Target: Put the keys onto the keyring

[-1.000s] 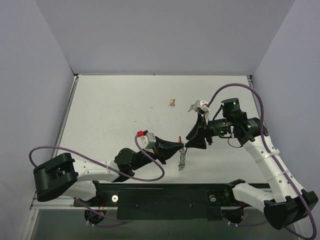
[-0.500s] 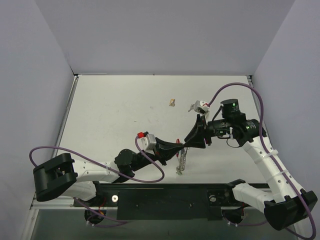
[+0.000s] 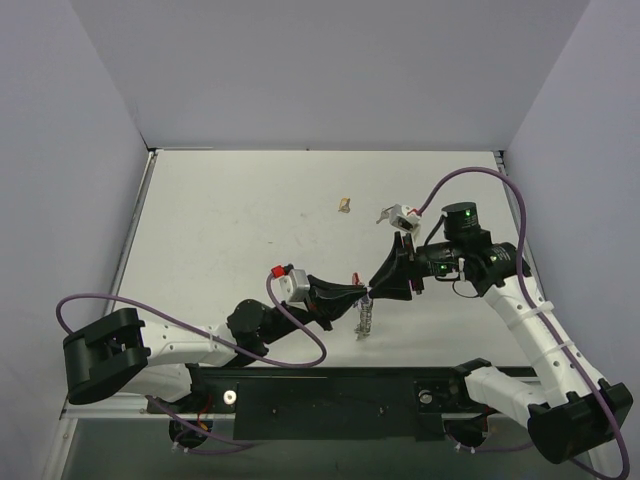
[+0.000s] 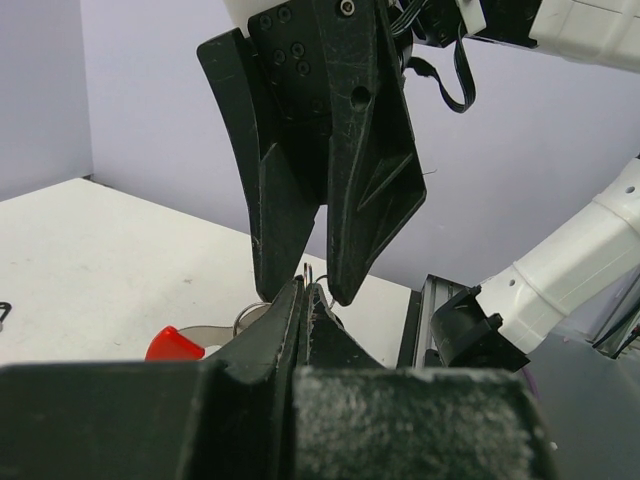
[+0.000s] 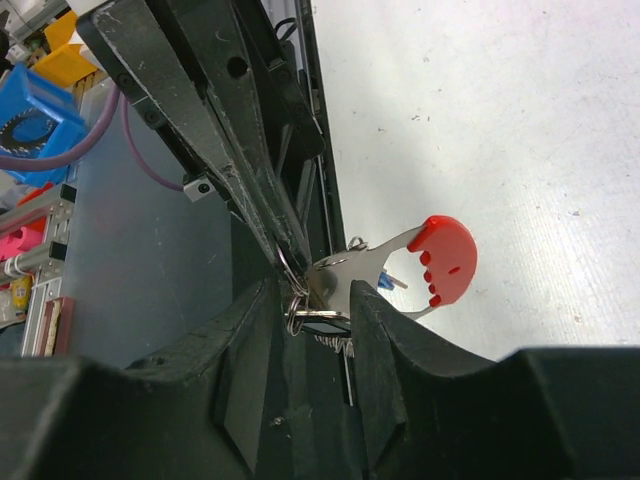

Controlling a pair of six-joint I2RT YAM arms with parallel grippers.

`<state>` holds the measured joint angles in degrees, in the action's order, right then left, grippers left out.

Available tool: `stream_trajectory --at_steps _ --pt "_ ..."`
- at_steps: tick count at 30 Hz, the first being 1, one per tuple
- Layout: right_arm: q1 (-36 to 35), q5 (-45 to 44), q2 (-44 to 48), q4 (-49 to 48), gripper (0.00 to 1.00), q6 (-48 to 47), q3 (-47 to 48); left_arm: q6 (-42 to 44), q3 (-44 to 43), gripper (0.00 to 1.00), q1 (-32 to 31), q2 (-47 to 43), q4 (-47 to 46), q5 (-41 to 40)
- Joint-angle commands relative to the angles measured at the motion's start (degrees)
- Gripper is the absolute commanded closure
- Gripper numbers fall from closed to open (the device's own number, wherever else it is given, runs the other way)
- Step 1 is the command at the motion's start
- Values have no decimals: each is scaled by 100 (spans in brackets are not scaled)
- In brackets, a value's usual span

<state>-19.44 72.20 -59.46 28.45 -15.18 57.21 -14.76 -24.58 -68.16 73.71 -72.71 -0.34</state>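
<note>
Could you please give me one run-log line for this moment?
left gripper: shut on keyring | right gripper: straddling keyring, grip unclear | red tag: on keyring | key threading: not visible

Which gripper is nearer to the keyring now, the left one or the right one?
Left. The left gripper is shut on the thin ring of the keyring. The right gripper has its fingers on either side of the bunch; whether they press on it cannot be told.
</note>
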Motion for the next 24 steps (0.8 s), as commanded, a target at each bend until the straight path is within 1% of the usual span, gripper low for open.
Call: stream_trajectory --at_steps 1,5,7,10,13,14,17,21,24 --pt "37 479 110 -103 68 -116 9 70 -117 100 -66 -164 -1712 -98" --pt "19 532 102 -50 68 -187 9 44 -152 100 -83 -103 -1764 -89" --pt "19 523 119 -59 70 -187 -26 44 -153 100 -92 -94 -1773 -89" --pt "19 531 145 -94 75 -170 -52 61 -170 100 -101 -85 -1756 -89" --pt "19 523 172 -164 78 -117 -96 88 -170 100 -110 -103 -1747 -98" --pt "19 514 163 -181 79 -91 -113 79 -170 100 -118 -103 -1747 -98" --pt "19 453 154 -234 95 -55 -149 88 -161 100 -127 -111 -1747 -98" --pt "19 461 145 -243 99 -46 -149 70 -188 100 -145 -76 -1756 -54" --pt "19 444 137 -252 99 -29 -157 53 -196 100 -145 -24 -1808 -36"
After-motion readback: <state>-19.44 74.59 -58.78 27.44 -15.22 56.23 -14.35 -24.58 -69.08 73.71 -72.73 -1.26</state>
